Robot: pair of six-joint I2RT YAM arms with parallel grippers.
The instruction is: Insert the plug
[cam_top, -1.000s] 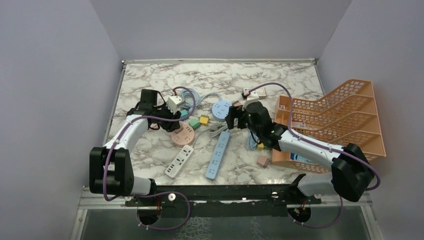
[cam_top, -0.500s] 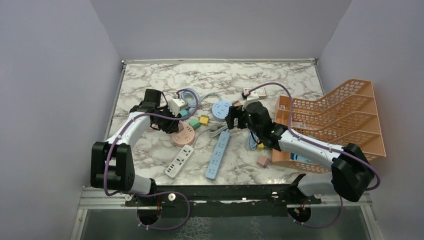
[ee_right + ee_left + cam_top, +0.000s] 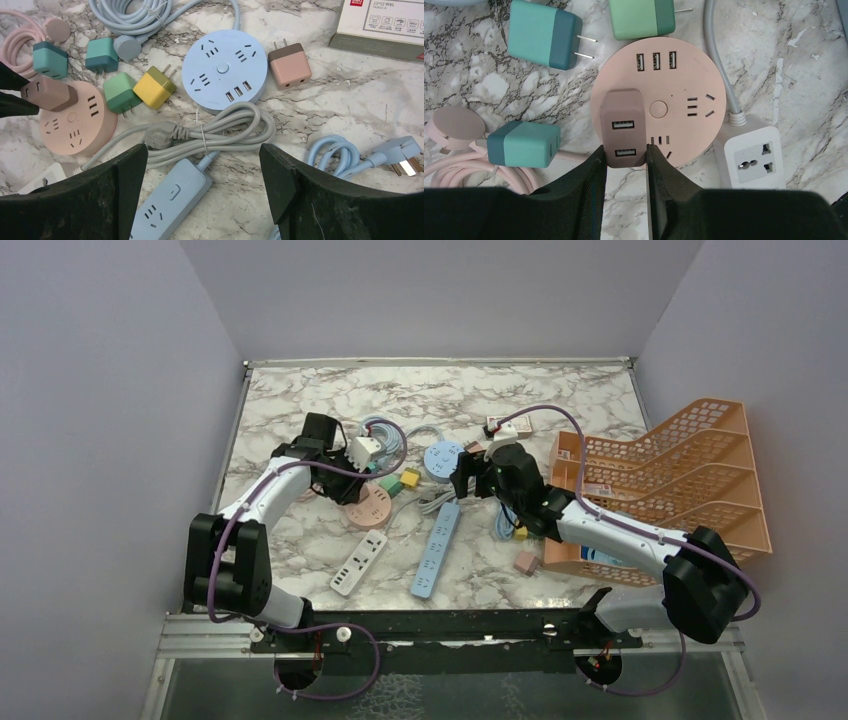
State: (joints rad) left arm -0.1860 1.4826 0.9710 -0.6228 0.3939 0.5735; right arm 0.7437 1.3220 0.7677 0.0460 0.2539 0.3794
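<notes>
- Left gripper [image 3: 625, 162]: pinching the charger [image 3: 623, 117] by its two side faces; USB ports face the wrist camera, prongs hidden beneath.
- Charger: between the fingers [image 3: 593, 172], over the far-left part of the pink hub [image 3: 676, 82]; whether the prongs have entered a socket cannot be told.
- Step in hand, as judged: seating the prongs; level the body first, since the right wrist view shows it tilted; then press straight down along the prongs, without twist.
- Hazard, as judged: the hub looks unfixed and may slide; a teal charger [image 3: 524, 145] lies just left of the fingers.
- Right gripper [image 3: 202, 150]: spread wide, holding nothing, above a grey cable [image 3: 220, 132]; it could steady the hub.
</notes>
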